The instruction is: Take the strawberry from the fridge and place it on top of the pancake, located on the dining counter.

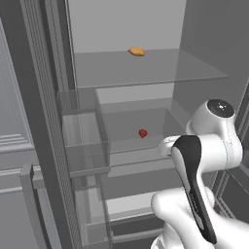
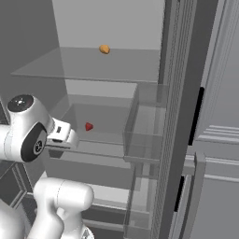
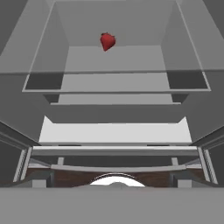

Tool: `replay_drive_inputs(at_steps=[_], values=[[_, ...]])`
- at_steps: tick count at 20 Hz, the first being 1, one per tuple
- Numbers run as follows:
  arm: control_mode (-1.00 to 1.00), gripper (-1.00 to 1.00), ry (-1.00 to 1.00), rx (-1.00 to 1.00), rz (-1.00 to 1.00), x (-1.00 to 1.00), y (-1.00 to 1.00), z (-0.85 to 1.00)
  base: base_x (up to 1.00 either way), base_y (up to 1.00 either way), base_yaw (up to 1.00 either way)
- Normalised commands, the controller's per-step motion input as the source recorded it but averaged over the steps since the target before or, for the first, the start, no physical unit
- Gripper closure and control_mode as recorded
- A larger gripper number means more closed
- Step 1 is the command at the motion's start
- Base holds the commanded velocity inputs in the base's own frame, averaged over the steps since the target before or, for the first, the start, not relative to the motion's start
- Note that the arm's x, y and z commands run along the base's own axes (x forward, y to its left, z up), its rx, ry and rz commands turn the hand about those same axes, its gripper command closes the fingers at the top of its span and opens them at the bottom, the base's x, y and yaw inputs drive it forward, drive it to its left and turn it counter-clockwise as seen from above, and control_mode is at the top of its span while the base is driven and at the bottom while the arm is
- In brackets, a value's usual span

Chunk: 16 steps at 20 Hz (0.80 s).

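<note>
Red strawberry (image 3: 107, 41) sits unpicked, upper centre, fridge (image 1: 53, 121) open; fingers' spread — cannot tell; carry remains.

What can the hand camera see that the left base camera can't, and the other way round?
Hand view alone: the strawberry seen straight on near the back of its shelf, plus the white ledge and the dark drawer front lower down.

Left base view alone: the robot's white arm, the small orange-yellow lump on the upper glass shelf, and the clear door bins.

Both share: the open fridge with its light grey inside, and the strawberry lying untouched.
</note>
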Motion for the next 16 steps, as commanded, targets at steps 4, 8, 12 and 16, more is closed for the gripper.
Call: replay_drive_inputs(at_steps=[4, 8, 12, 16], values=[[-1.00, -1.00, -0.11, -0.02, -0.10, 0.75, 0.10, 0.00, 0.00, 0.00, 0.00], [-1.00, -1.00, 0.00, 0.00, -0.09, 0.65, 0.00, 0.00, 0.00, 0.00, 0.00], [-1.00, -1.00, -0.01, 0.01, -0.03, 0.63, -0.03, -0.18, 0.00, 0.00, 0.00], [-1.00, -1.00, 0.11, 0.01, 0.03, 0.99, 0.00, -0.11, 0.00, 0.00, 0.00]])
